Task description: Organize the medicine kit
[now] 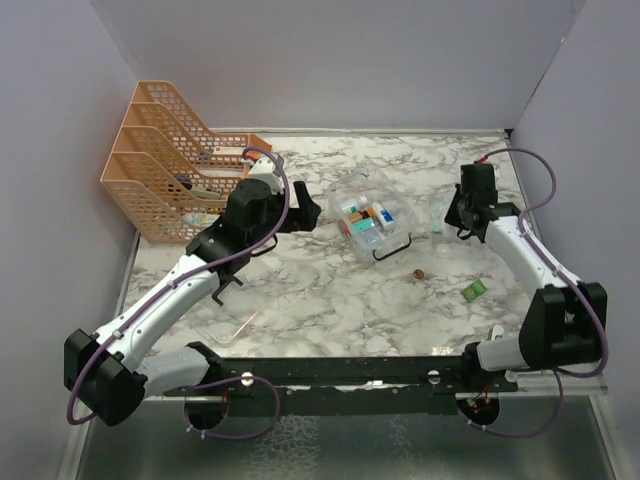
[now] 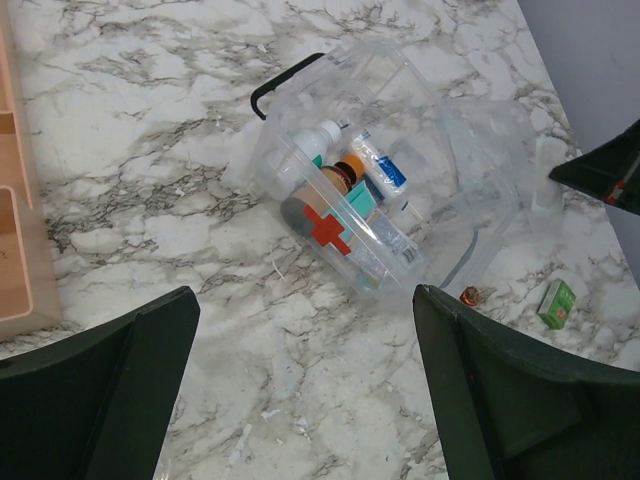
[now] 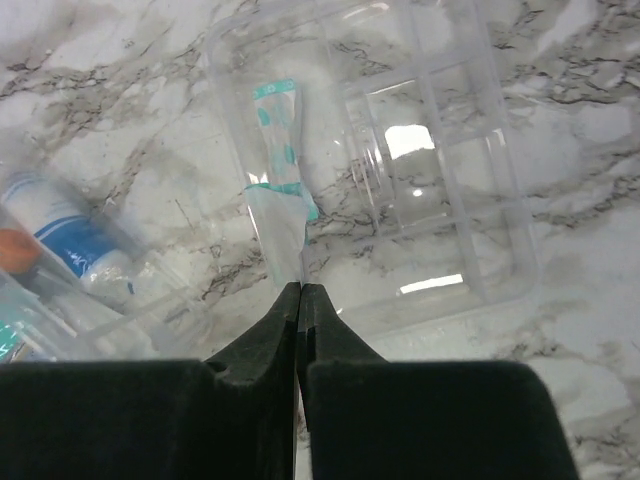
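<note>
Marble-patterned laminate covers the table. The medicine kit is seen near the table's middle, somewhat closer to the far edge than to the near one. It is set at a slant to the table's edges, and its black handle is laid flat on the marble, pointing toward the near edge. Through the clear plastic, a white bottle, a white and blue tube and an item marked with a red cross can be made out. The kit is open.

The left pincer is held above the table on the kit's left side. Its fingers are spread wide and nothing is held between them.

The right pincer is found on the kit's right side, toward the right edge. Its fingers are pressed together on the end of a thin clear sachet printed in teal. The sachet is stretched out over the long end compartment of a clear divided tray, which lies just beside the kit. Whether the sachet is touching the tray cannot be told.

A small green box and a small brown item are lying toward the near right corner, apart from each other. An orange mesh rack is placed at the far left corner.
</note>
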Controlling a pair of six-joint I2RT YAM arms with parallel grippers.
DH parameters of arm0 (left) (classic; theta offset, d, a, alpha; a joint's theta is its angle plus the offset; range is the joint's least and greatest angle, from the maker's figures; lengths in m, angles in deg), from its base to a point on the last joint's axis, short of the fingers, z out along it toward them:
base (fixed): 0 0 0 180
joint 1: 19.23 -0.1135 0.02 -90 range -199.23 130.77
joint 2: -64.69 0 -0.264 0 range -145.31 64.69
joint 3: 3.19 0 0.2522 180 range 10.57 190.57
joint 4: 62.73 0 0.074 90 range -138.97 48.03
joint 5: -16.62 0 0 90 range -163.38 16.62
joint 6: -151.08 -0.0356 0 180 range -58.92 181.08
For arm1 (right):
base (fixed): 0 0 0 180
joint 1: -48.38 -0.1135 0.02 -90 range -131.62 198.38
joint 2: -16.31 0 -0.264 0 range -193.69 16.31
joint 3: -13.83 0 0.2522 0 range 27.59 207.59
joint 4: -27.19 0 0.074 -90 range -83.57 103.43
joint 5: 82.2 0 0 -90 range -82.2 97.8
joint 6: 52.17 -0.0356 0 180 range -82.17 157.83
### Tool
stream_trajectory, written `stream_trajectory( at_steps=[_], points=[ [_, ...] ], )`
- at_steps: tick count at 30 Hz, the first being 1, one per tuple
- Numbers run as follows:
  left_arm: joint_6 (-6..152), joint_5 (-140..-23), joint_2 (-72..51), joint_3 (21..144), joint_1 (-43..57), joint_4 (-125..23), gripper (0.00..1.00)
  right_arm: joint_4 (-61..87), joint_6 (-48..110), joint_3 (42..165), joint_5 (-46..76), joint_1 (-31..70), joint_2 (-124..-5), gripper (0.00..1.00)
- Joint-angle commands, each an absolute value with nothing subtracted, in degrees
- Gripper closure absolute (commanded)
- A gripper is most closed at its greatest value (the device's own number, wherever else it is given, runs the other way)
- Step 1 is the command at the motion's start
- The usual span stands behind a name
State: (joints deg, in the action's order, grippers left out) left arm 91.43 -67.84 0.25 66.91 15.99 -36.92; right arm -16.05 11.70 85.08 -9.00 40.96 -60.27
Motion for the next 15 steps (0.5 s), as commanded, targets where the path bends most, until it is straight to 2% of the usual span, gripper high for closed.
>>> stream_trajectory(
  at_steps=[1, 15],
  points=[
    [89.1, -67.63, -0.53, 70.22, 15.66, -37.73, 0.09, -7.89, 18.11, 88.6, 1.63, 45.44, -67.73, 0.99],
    [83.77, -64.74, -4.63, 74.35, 15.35, -40.63, 0.08, -7.88, 21.08, 96.25, 12.52, 50.75, -83.02, 0.99]
  ],
)
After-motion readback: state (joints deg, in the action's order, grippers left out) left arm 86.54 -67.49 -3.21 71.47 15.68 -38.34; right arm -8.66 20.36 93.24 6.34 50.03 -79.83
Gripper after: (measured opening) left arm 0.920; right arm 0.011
